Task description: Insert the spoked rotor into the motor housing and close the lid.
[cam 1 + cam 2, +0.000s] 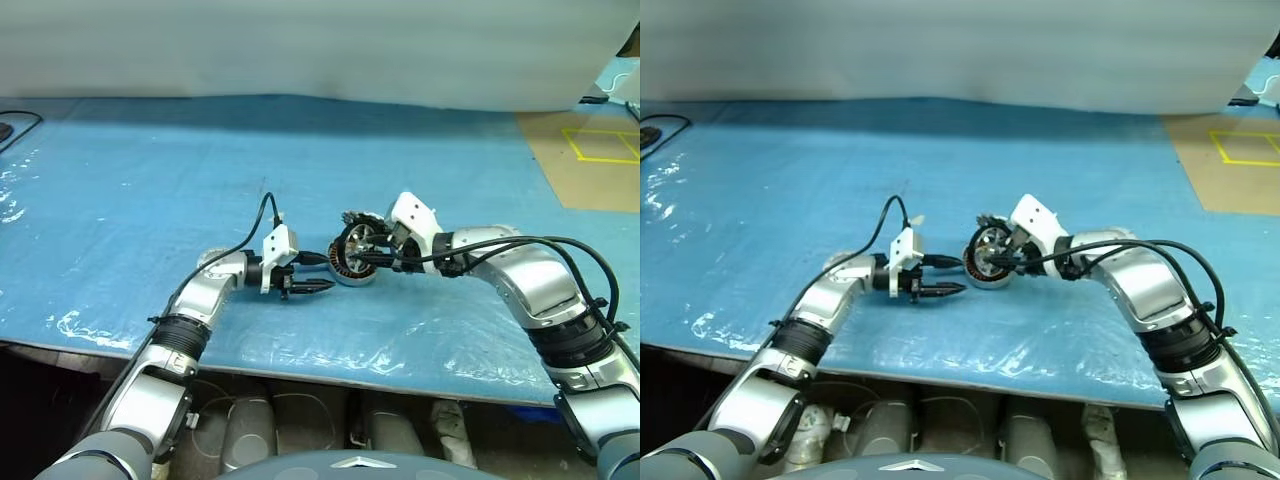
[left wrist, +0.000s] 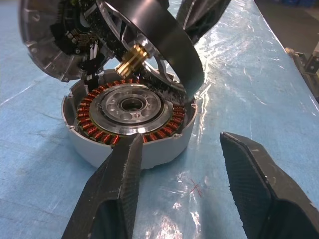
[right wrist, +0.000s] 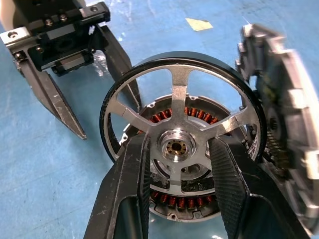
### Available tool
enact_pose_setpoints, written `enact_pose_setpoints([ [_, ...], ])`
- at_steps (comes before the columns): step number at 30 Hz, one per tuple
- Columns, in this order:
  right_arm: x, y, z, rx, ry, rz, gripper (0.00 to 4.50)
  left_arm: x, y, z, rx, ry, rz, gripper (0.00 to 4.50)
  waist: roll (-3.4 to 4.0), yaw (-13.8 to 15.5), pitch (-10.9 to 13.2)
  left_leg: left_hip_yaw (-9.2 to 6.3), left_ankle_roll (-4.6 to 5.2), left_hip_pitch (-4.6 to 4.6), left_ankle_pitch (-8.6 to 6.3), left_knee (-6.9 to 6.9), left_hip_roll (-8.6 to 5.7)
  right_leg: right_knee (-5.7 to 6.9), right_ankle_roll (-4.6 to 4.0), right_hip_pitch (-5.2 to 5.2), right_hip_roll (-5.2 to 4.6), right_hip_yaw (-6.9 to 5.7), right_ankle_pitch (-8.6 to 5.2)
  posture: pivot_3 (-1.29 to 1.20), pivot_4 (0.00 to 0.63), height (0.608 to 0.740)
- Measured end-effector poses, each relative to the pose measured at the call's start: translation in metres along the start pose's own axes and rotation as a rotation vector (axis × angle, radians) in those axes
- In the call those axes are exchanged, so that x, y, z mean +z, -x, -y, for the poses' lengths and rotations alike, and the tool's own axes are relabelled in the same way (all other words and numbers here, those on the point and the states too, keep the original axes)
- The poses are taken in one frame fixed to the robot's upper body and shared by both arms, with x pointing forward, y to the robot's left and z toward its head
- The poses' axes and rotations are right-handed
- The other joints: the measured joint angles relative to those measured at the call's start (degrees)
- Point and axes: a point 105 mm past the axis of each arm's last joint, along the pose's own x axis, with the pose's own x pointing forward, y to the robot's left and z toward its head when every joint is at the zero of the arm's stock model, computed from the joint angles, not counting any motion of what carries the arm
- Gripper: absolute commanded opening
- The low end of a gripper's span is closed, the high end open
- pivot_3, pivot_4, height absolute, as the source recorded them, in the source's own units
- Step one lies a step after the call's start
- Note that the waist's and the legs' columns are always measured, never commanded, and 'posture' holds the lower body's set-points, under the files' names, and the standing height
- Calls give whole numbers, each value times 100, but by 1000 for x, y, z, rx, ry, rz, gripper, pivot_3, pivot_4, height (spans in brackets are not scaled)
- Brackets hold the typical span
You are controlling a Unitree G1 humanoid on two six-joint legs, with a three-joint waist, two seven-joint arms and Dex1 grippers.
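The motor housing (image 2: 132,117) sits on the blue table with its copper windings showing. Its lid (image 2: 50,40) stands swung up at the rim. My right gripper (image 3: 179,144) is shut on the spoked rotor (image 3: 180,89), its fingers on either side of the hub. The rotor hangs tilted just over the housing's open top, with its lower rim at the housing's edge. My left gripper (image 2: 180,139) is open and holds nothing. It lies level beside the housing (image 1: 350,272), pointing at it from the left, one finger (image 2: 114,189) close to the housing wall.
The table is covered with a wrinkled blue sheet (image 1: 150,180), and its front edge runs near my arms. A brown board with yellow tape (image 1: 590,150) lies at the far right. A black cable (image 1: 20,122) lies at the far left.
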Motion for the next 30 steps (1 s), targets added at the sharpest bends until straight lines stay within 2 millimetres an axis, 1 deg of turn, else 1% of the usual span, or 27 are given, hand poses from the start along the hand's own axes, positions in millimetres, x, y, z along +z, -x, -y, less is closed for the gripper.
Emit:
enact_pose_setpoints([
  [3,2,-3,-5,36,22,-6,1365,0,-1,0,3,1,3,2591,0,-6,0,0,0,2,0,3,1,4,0,0,0,0,0,0,150,740],
  [7,2,-3,-6,52,28,-10,1365,-3,0,2,11,12,2,2591,0,-1,0,0,1,0,-1,5,0,3,0,0,0,0,0,0,150,740],
  [14,9,3,0,53,55,-19,1365,-4,0,3,15,13,4,2591,0,2,0,0,1,0,-1,6,1,4,0,0,0,0,0,0,150,740],
  [22,-3,7,7,40,82,-89,1365,-4,0,3,15,9,8,2591,0,1,0,0,1,0,-1,6,1,4,-1,0,0,0,0,0,150,740],
  [30,-5,8,15,23,108,-103,1365,-4,0,3,16,9,7,2591,0,1,0,0,2,2,-1,15,2,9,0,2,0,0,0,0,150,740],
])
